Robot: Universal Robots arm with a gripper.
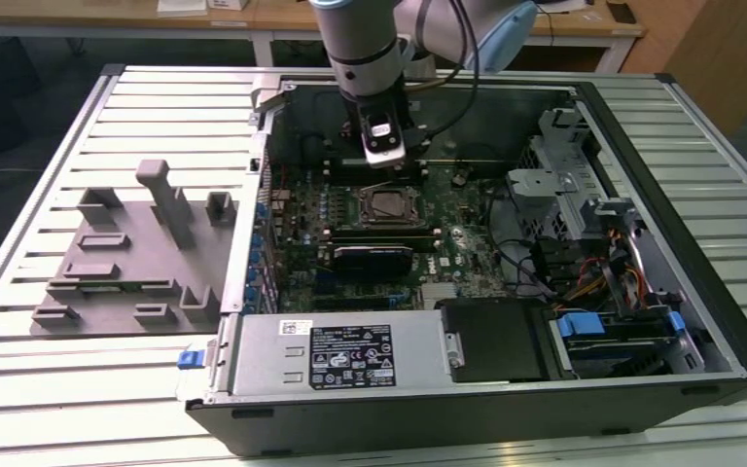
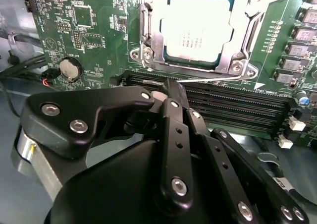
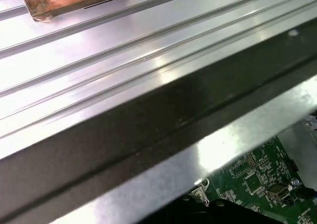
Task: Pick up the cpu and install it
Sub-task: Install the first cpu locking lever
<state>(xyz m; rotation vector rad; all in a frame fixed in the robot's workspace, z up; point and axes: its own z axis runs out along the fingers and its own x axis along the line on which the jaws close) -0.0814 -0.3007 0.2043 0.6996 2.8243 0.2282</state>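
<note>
Nearest the exterior view's camera, we are seeing the grey power supply box [image 1: 335, 355] with its white label lying along the front edge of the open computer case [image 1: 685, 379], which is resting on the ribbed metal worktop [image 1: 36, 389]. Beside the box, toward the exterior view's right, a black drive bay [image 1: 497, 341] and a tangle of coloured cables [image 1: 594, 277] are crowding that corner. On the exterior view's left, a grey moulded fixture [image 1: 133, 253] is standing on the worktop, well apart from the case's contents.

Further in, the green motherboard [image 1: 458, 248] is lying flat in the case. The cpu [image 2: 197, 29] is sitting inside the socket, framed by the silver metal bracket [image 2: 242, 55]; in the exterior view the socket [image 1: 388, 204] is showing near the middle of the board. Between the socket and the claw, black memory slots [image 2: 237, 107] are running across the board, and a round coin cell [image 2: 69, 68] is lying off to one side.

The claw [image 2: 166, 92] is hanging just beyond the socket with its black fingers [image 2: 173, 135] pressed together and pinching nothing. In the exterior view the claw [image 1: 385, 163] is reaching down from the arm [image 1: 361, 49] over the far part of the board.

In the first wrist view, the case's dark rim [image 3: 148, 130] is crossing in front of the worktop's ribs.
</note>
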